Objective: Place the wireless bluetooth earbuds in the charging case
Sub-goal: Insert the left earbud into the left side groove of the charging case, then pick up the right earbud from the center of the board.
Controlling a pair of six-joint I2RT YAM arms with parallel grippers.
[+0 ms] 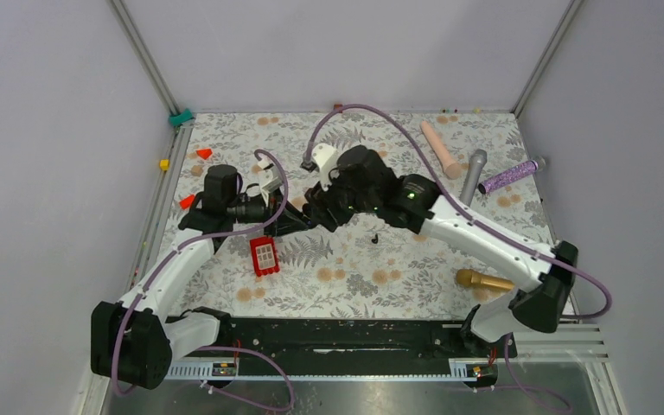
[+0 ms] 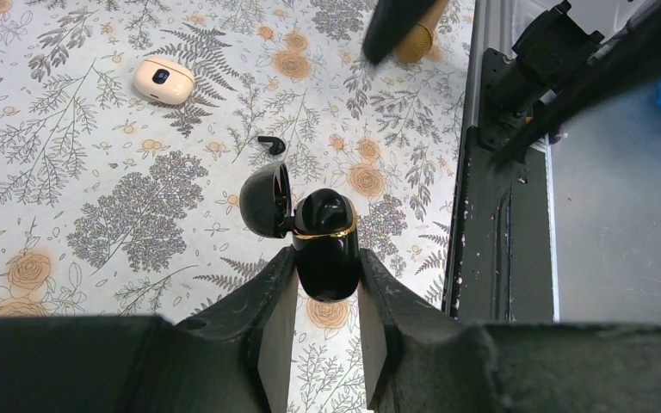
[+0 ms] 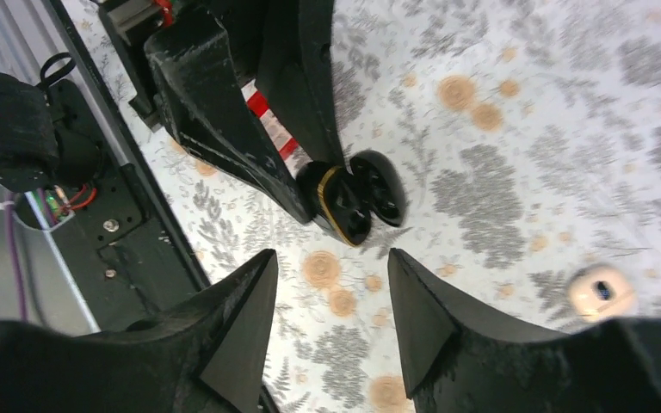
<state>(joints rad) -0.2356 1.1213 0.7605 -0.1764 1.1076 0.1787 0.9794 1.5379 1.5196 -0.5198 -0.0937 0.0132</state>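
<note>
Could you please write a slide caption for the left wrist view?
Left gripper shut on the open black charging case; one black earbud lies loose on the floral table beyond its lid.

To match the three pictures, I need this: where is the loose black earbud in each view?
Top external: the loose earbud lies on the floral cloth, just below the right arm.
Left wrist: earbud upper middle, beyond the open charging case.
Right wrist: not in it.
Shared landmark: the charging case, in both wrist views.
</note>
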